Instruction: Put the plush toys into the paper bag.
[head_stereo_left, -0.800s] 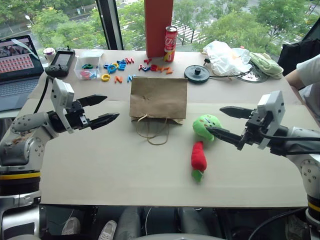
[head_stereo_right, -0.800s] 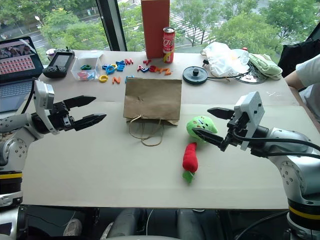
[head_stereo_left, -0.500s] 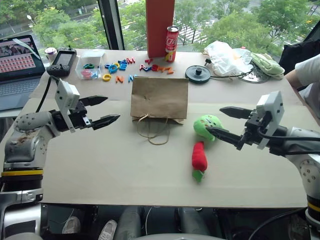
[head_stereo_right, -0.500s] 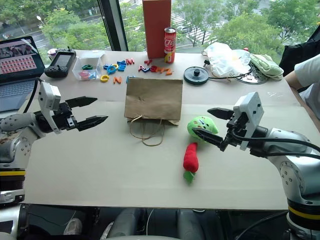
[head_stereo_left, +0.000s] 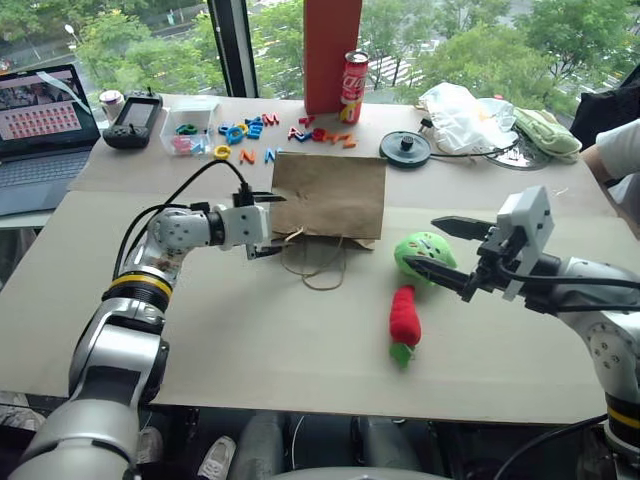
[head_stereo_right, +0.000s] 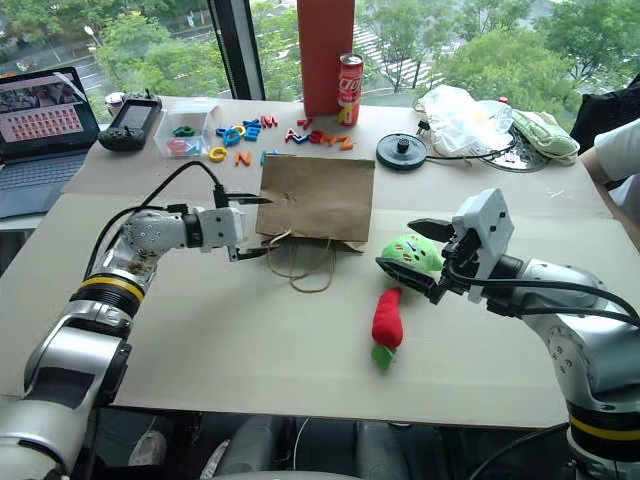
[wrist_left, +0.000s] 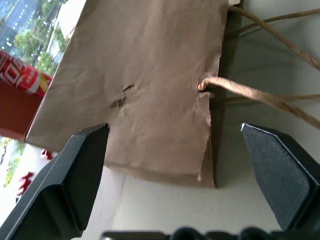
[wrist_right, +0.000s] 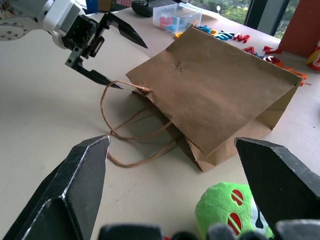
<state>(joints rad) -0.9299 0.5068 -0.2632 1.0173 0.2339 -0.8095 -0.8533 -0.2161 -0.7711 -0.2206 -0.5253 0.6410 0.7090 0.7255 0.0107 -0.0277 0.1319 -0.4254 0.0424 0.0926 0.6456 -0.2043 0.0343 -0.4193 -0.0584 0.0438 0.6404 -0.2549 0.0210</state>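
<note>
Brown paper bag edge sits between wide-open left pincer; right pincer gapes empty.

Bright daylight enters through the window behind the bench. Shadows are soft and short. Head views are sharp; the left wrist view shows slight softness on the paper bag.

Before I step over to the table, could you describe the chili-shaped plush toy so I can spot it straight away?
Find the flat brown paper bag at the middle of the table. Nearer the front edge and to the robot's right lies a round green plush toy; the chili plush toy lies just in front of it. It is long and red with a green stem.
</note>
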